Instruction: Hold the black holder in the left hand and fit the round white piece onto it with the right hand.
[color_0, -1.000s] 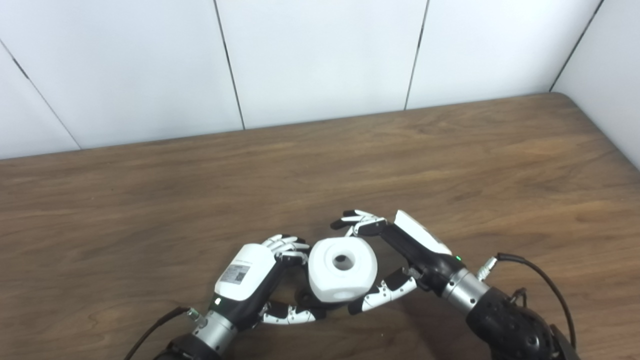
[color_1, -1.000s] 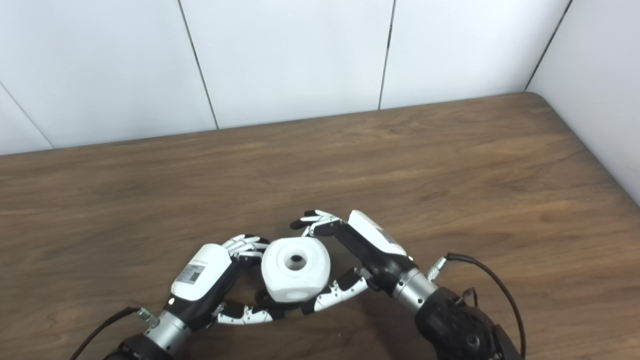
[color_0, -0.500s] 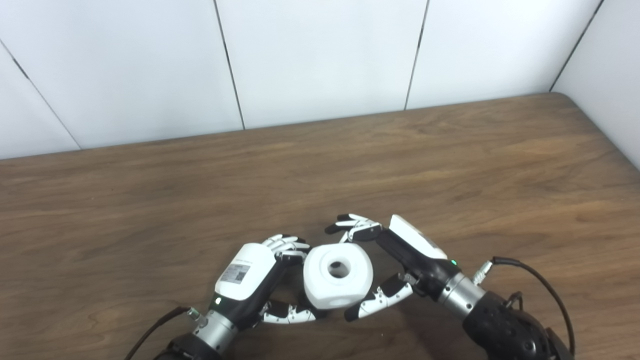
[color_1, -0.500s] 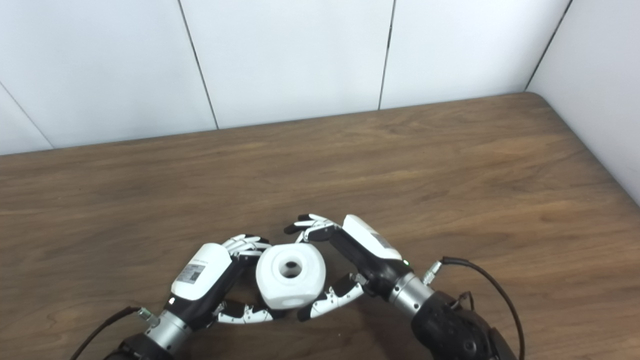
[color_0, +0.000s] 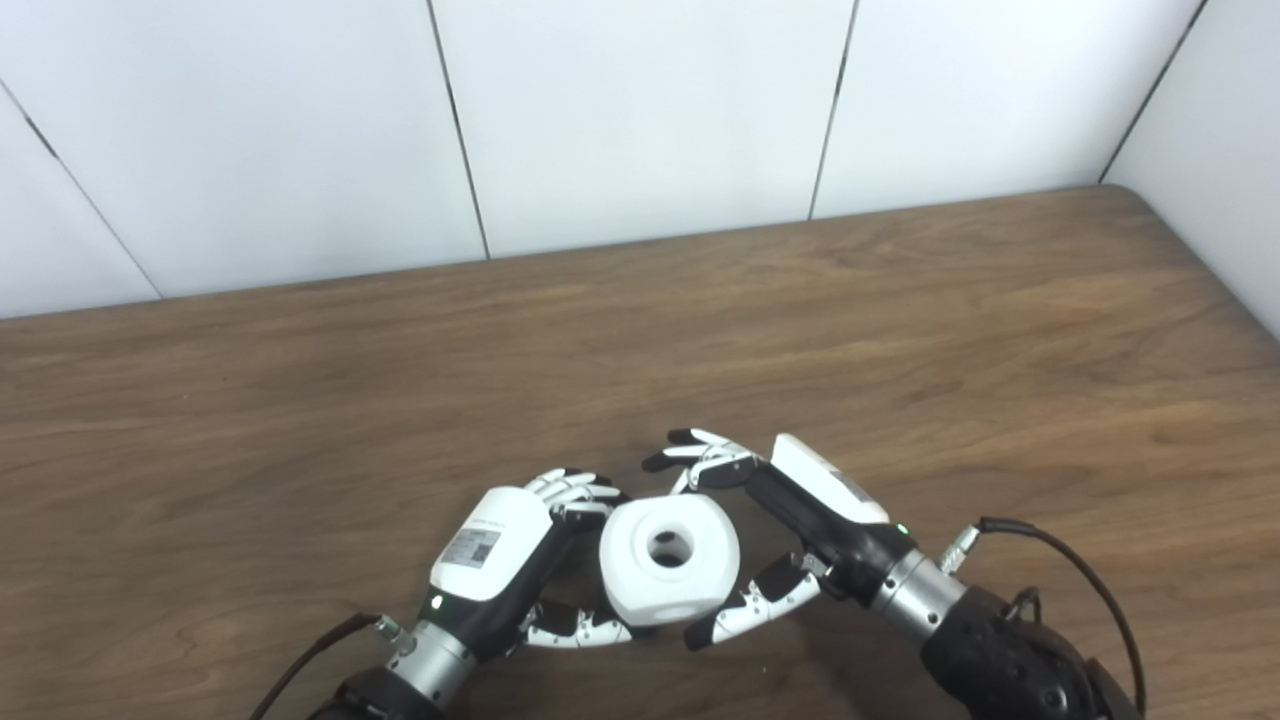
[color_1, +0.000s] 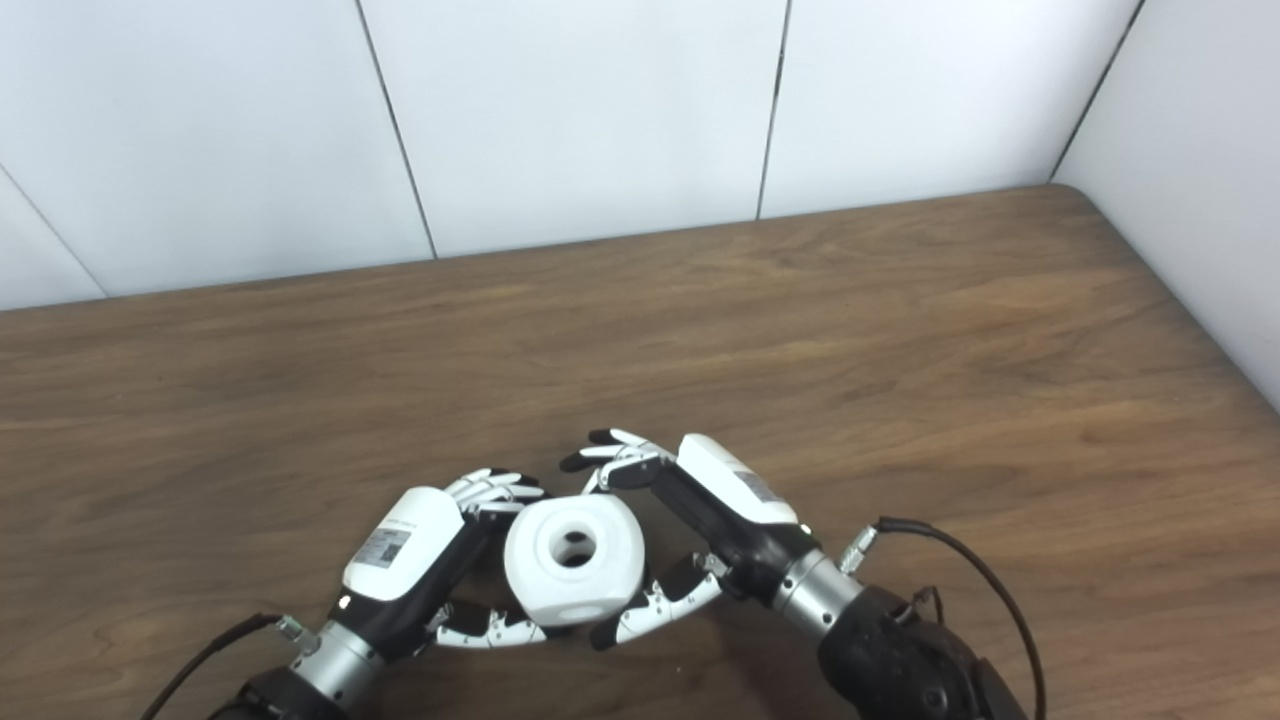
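At the near edge of the wooden bench (color_0: 900, 330), both hands meet around the round white piece (color_0: 668, 558), a chunky white block with rounded corners and a hole facing up towards the cameras. The left hand (color_0: 497, 548) comes in from the lower left with its fingers (color_0: 572, 488) curled against the piece's left side and its thumb reaching underneath. The black holder cannot be made out as a separate shape: whatever the left hand grips is hidden behind the white piece and the dark palm, so I judge it to be clasped there but cannot confirm it. The right hand (color_1: 700, 520) brackets the piece from the right, its upper fingers (color_1: 610, 452) arched over the far top edge and its thumb (color_1: 655, 605) pressed near the lower right corner. It looks closed on the piece, though the upper fingertips may stand just clear of the surface. The step in hand appears to be the fitting itself: the piece sits low between the two palms, close to the bench, with its hole roughly in line with where the left hand holds. Whether it is fully seated cannot be told from here. The next move likely calls for a steady push along the hole's axis from the right hand while the left keeps firm, watching that the piece does not tilt and bind.
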